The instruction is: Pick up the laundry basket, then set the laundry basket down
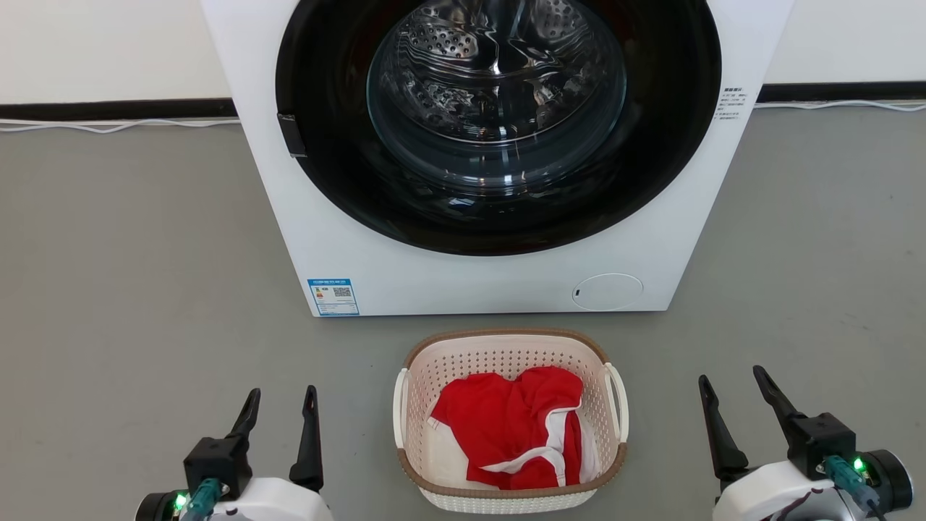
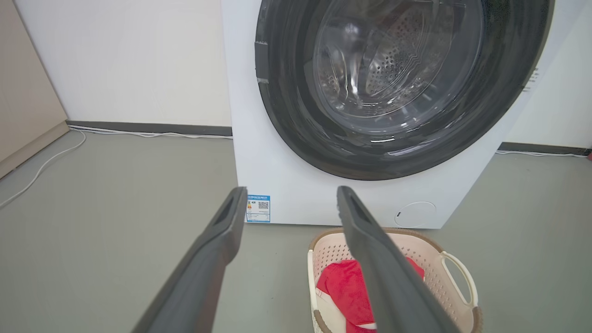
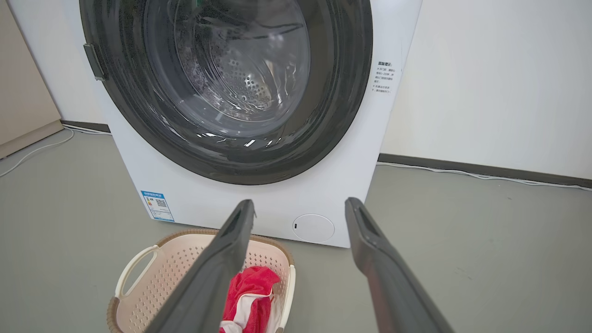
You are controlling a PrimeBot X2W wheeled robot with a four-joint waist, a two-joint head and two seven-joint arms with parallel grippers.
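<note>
- Laundry basket (image 1: 499,358) sits on the floor (image 1: 145,289) before the washing machine (image 1: 470,286), holding a red garment (image 1: 506,427).
- Left gripper (image 1: 283,391) and right gripper (image 1: 728,373) flank it, jaws apart, touching nothing.

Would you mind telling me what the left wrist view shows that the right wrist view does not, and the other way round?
Left wrist view: the open left pincer and the right-side loop handle of the laundry basket, seen across it. Right wrist view: the open right pincer and the left-side loop handle. Both share the washing machine with its blue label, the basket holding a red garment, and the grey floor.
</note>
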